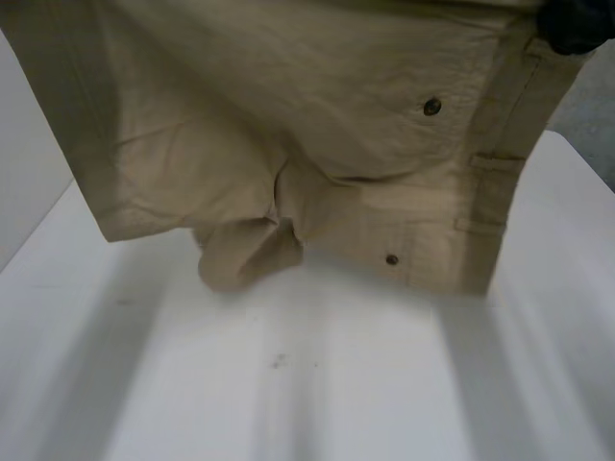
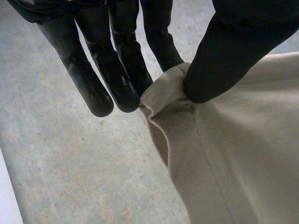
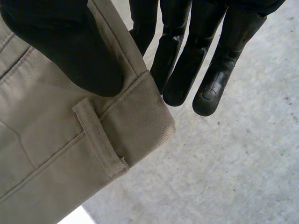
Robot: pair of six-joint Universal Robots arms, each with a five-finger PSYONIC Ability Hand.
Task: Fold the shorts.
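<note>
Holding the shorts (image 1: 288, 115) aloft over the far desk (image 1: 336, 384): left hand (image 2: 117, 70) pinching a hemmed leg corner, right hand (image 3: 60, 42) pinching the waistband (image 3: 140, 107) end. No fold made yet; laying flat and folding left to do.

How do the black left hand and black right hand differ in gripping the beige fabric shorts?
The left hand pinches a plain seamed corner; right hand pinches the waistband corner by a belt loop. Cloth bunches at the left hand, lies flat at the right. Both pinch the shorts between thumb and fingers.
</note>
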